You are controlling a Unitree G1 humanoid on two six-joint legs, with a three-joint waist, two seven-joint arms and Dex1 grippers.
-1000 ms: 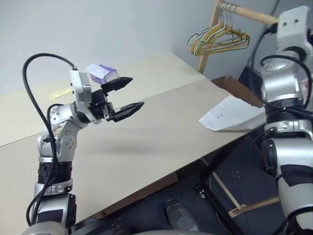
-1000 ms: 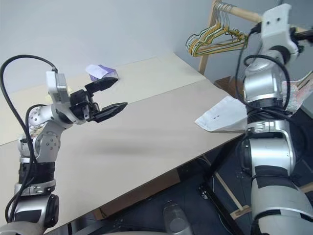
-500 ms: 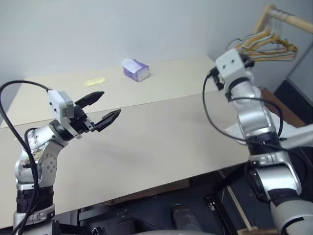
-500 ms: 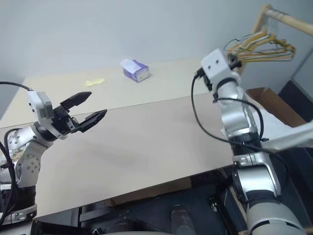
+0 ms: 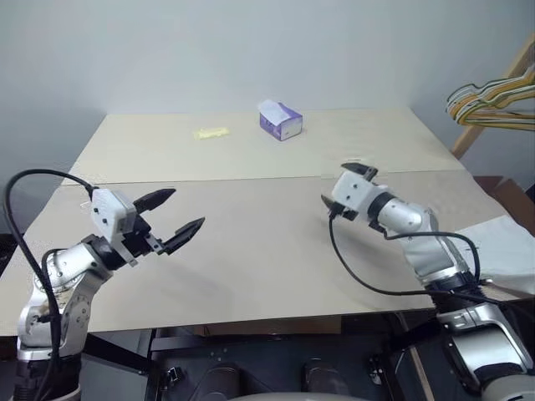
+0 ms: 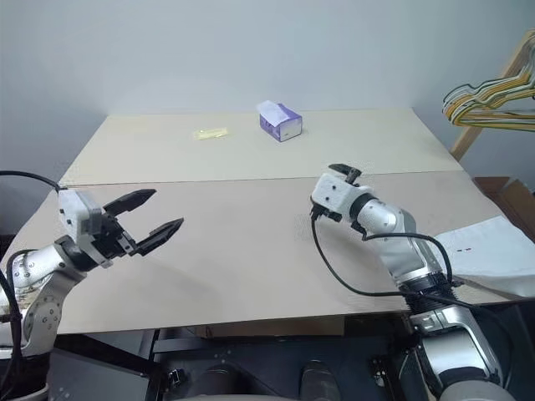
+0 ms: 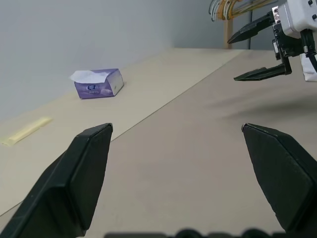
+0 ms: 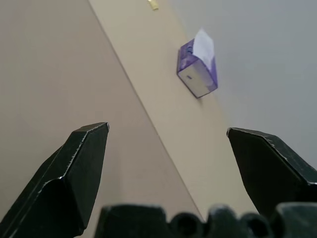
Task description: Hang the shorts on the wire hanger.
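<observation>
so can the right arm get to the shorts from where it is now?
Probably yes. The shorts lie at the table's right edge, beside that arm. The right end effector is open and empty over bare tabletop, nothing between, though it points away and must swing back.

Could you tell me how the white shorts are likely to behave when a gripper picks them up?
Probably floppy: the shorts lie flat as thin, creased fabric, so they should sag around a pinch. They are likely light for their size and, being broad, prone to trailing.

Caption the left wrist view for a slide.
Open left end effector over the table, facing tissue box and open right end effector.
</observation>
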